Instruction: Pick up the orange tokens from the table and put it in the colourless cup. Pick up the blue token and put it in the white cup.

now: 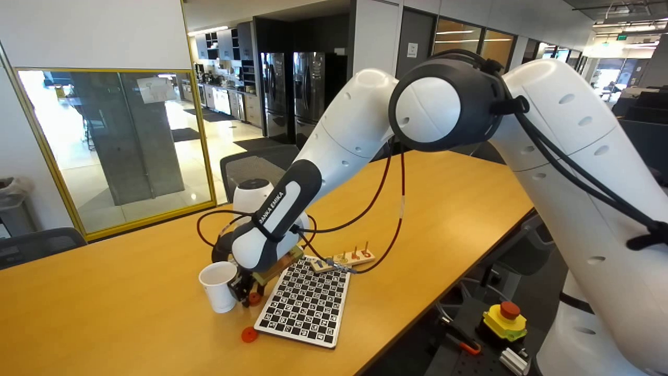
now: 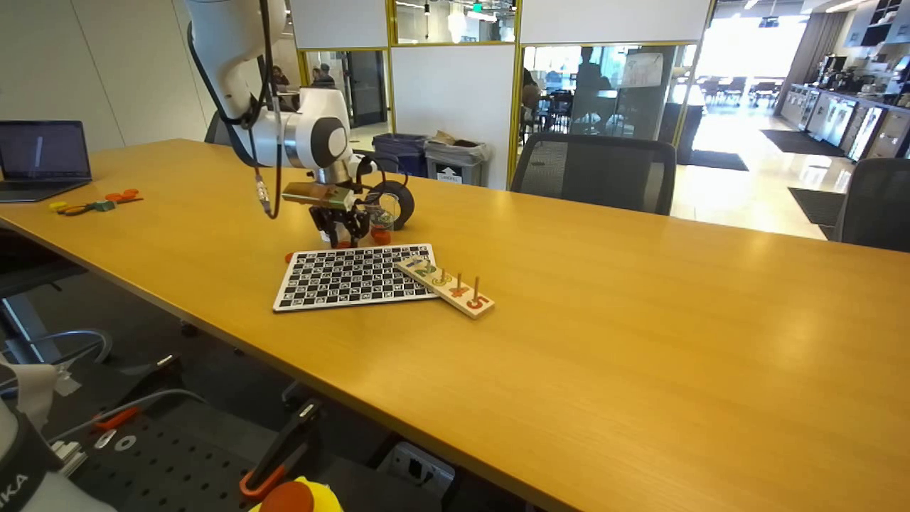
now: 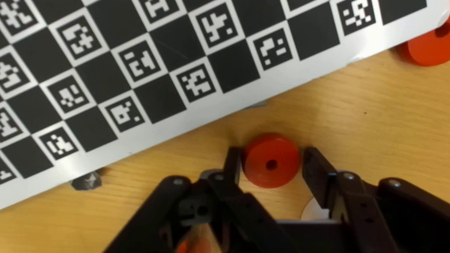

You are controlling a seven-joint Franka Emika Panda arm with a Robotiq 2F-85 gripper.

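An orange token (image 3: 271, 161) lies flat on the table (image 1: 130, 318) between the open fingers of my gripper (image 3: 272, 163). It nearly touches the left finger in the wrist view, with a small gap at the right finger. Another orange token (image 1: 249, 335) lies by the checkered board's corner and shows in the wrist view (image 3: 430, 47). The white cup (image 1: 218, 290) stands upright right beside my gripper; its rim (image 3: 314, 211) shows partly behind a finger. The colourless cup (image 2: 384, 213) stands near the gripper, with orange (image 2: 381, 236) at its bottom. The blue token is not in view.
The checkered board (image 1: 308, 300) lies close beside the gripper. A wooden peg board with numbers (image 2: 448, 288) rests partly on it. A laptop (image 2: 43, 160) and several small coloured pieces (image 2: 96, 205) lie farther along the table. A dark clip (image 3: 87, 181) sits at the board's edge.
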